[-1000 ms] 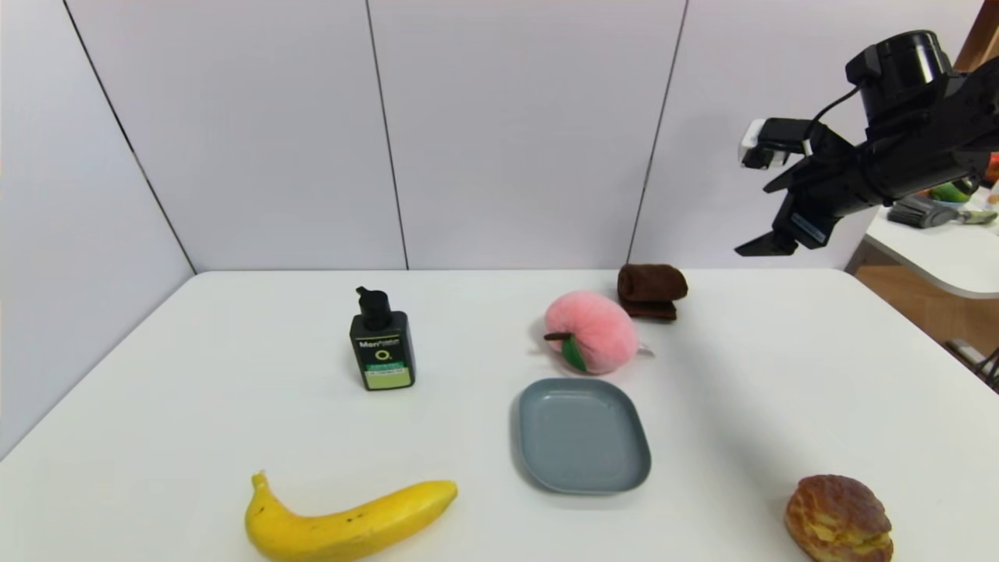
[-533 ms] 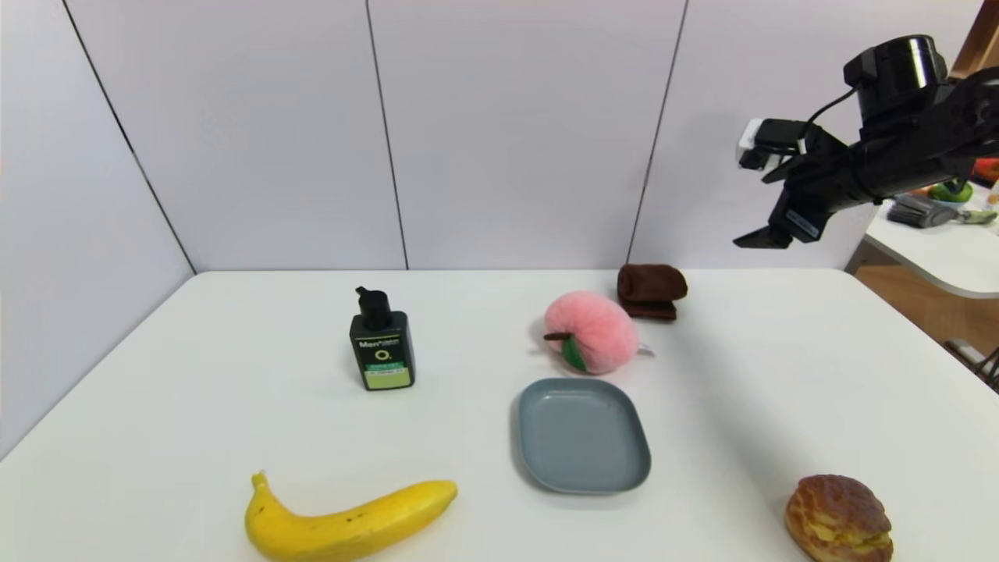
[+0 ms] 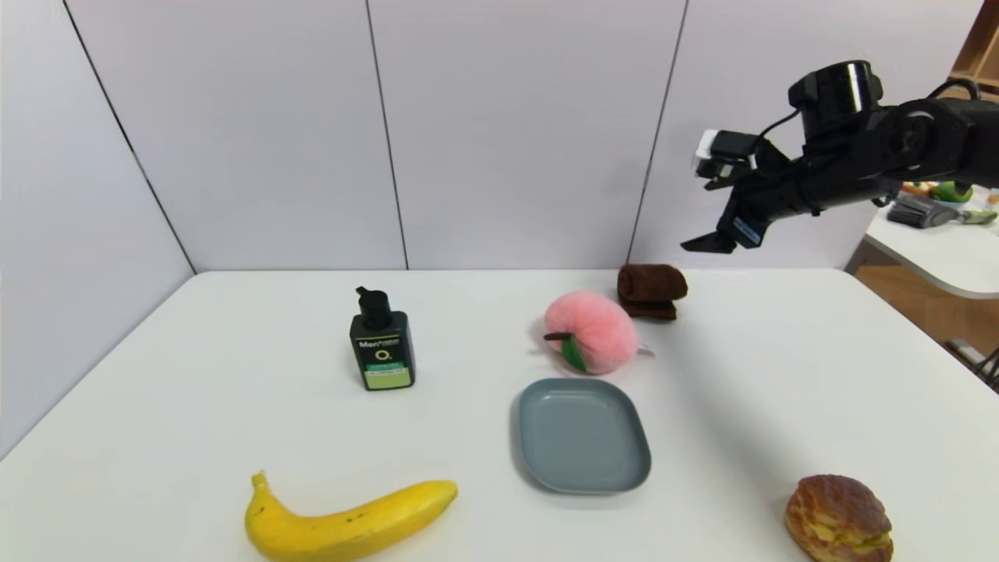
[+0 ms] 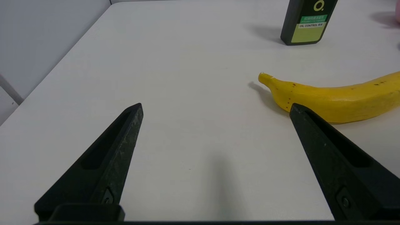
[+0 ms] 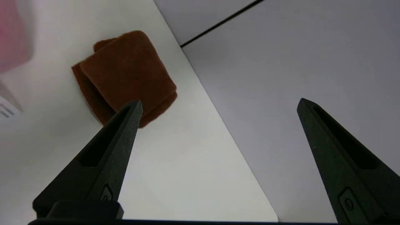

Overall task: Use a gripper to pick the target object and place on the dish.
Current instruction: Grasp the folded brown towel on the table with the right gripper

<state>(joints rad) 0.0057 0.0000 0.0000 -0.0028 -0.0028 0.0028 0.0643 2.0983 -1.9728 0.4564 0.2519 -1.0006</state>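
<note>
The target object, a dark brown rolled towel (image 3: 652,290), lies at the back of the white table, just behind the pink plush peach (image 3: 591,331). In the right wrist view the towel (image 5: 125,73) shows beyond one fingertip. My right gripper (image 3: 706,234) hangs open in the air, above and to the right of the towel, with nothing between its fingers (image 5: 125,134). The grey-blue dish (image 3: 582,435) lies bare in front of the peach. My left gripper (image 4: 215,107) is open low over the table's near left part, out of the head view.
A black pump bottle (image 3: 380,343) stands left of the peach. A yellow banana (image 3: 347,519) lies at the front left, and the banana (image 4: 331,97) is close to one left finger. A brown bun (image 3: 839,519) sits at the front right. The wall is right behind the towel.
My right gripper has moved left and a little down, from the far right towards the towel. Nothing on the table has shifted.
</note>
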